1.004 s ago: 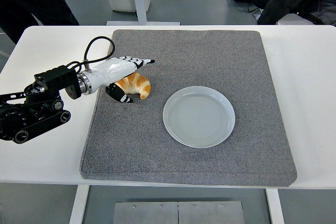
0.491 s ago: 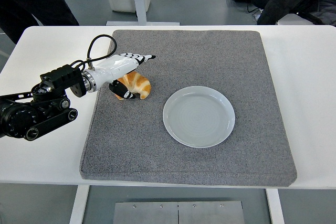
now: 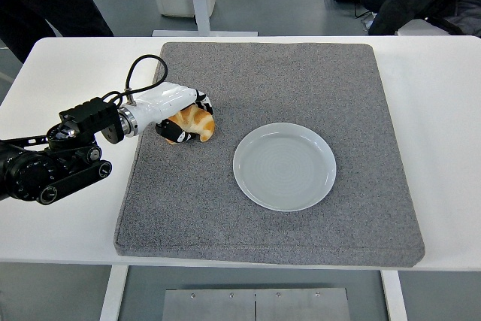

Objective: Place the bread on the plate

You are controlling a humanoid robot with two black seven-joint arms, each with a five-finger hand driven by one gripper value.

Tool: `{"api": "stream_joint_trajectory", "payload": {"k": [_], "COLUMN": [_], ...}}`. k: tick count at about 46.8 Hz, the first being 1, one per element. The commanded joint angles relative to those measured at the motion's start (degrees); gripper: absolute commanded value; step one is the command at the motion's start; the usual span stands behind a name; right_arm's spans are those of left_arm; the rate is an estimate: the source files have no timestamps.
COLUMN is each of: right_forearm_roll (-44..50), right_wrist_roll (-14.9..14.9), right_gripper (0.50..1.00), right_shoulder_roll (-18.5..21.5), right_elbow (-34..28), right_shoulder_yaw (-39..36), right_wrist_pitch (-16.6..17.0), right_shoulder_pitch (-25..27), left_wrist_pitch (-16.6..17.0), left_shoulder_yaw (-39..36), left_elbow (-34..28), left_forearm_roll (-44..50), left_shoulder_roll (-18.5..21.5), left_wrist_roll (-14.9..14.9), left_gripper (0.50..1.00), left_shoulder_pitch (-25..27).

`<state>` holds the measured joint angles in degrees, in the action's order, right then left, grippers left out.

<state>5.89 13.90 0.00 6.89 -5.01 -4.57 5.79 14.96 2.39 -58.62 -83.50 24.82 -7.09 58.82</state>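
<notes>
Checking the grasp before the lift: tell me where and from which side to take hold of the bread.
Grip the bread across its thick curved middle, coming from the left, as the left robot hand does now. The crescent rests on the grey mat, so fingers on the far side and thumb on the near side should pinch it.

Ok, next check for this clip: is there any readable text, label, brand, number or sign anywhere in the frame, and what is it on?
None can be read.
bread: no print.
plate: plain, no mark.
grey mat: plain, no label.
white table: no writing.
left hand and its black arm: black and white patterning only, no letters or numbers legible.
Background cables and people's dark clothing at the top: no legible print.
</notes>
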Motion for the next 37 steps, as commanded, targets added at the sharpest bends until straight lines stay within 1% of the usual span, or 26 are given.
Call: {"api": "stream_joint_trajectory", "payload": {"k": [1,10,13,25,29,33,37], "right_forearm_roll": [0.0,0.0,0.0,0.0,0.0,0.0,0.0], "right_wrist_roll": [-0.01,-0.01,-0.01,-0.01,-0.01,-0.01,-0.01], "right_gripper": [1.0,1.0,1.0,1.0,1.0,1.0,1.0], "right_shoulder_roll": [0.0,0.0,0.0,0.0,0.0,0.0,0.0], "right_elbow": [-0.04,-0.04,-0.04,-0.04,-0.04,-0.04,-0.04], "right_shoulder_yaw": [0.0,0.0,0.0,0.0,0.0,0.0,0.0], "right_wrist_pitch": [0.0,0.0,0.0,0.0,0.0,0.0,0.0], "right_shoulder_pitch": [0.01,0.01,0.01,0.01,0.01,0.01,0.01], "left_wrist_pitch": [-0.1,-0.19,-0.19,-0.54,-1.68,-3.79,-5.11], "left_shoulder_yaw": [-0.46,-0.46,-0.46,-0.37,-0.37,-0.37,-0.37], "left_elbow": [-0.01,-0.01,-0.01,-0.18,-0.18,-0.27,-0.36], "left_forearm_roll": [0.01,-0.08,-0.08,0.09,0.88,3.16,4.75], "left_shoulder_roll": [0.06,0.06,0.06,0.14,0.76,1.2,1.81], "left_wrist_roll": [-0.02,-0.55,-0.55,-0.55,-0.55,-0.64,-0.64], "left_gripper": [0.5,0.5,0.5,0.5,0.5,0.5,0.5], "left_shoulder_pitch": [0.33,0.68,1.56,8.94,11.04,13.42,15.44]}}
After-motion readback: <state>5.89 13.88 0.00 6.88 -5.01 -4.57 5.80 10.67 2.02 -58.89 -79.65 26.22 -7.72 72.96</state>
